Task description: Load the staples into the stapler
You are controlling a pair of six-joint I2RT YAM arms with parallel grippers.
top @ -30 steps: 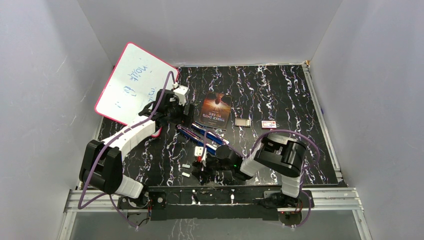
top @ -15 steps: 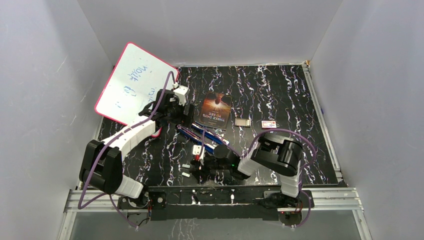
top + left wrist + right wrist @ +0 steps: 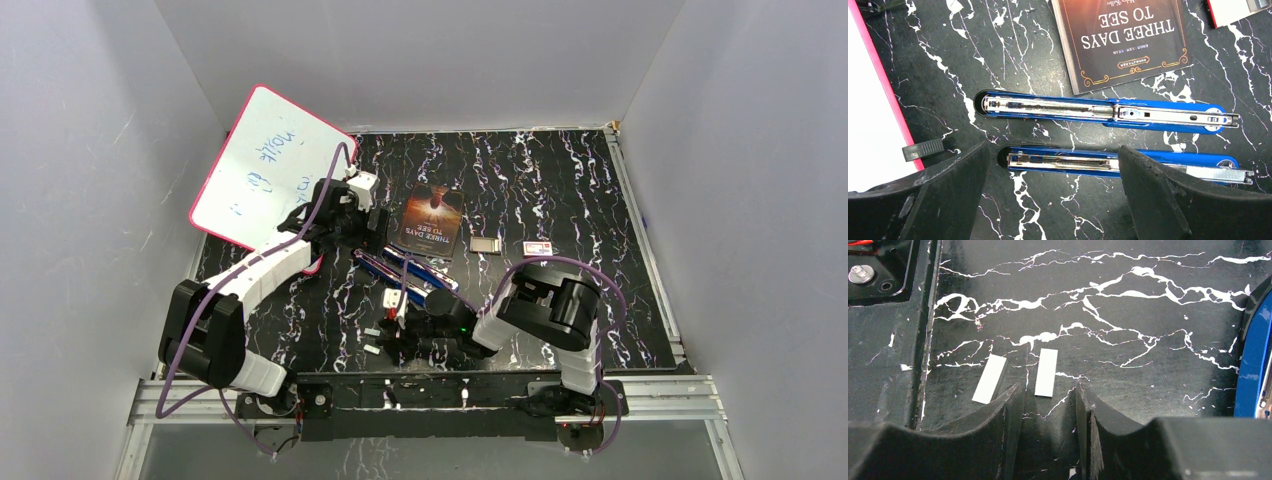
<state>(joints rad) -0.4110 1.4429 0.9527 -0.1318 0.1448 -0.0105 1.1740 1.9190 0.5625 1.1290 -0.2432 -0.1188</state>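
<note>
Pick-up step is on: the right pincer [image 3: 1049,390], jaws half open and empty, hovers low over the staples [image 3: 1046,372]. They are two strips side by side on the desk [image 3: 1128,315], and it straddles the one nearer the open blue stapler [image 3: 1063,162]. The left pincer [image 3: 1053,150] gapes wide above that stapler. Next, I reckon: drop, pinch the strip's long edges, lift it level.

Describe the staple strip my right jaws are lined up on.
Beside the black base plate at the near edge lie two pale strips. Yours is the farther strip, ahead of the right gripper's gap; its neighbour sits nearer the plate.
</note>
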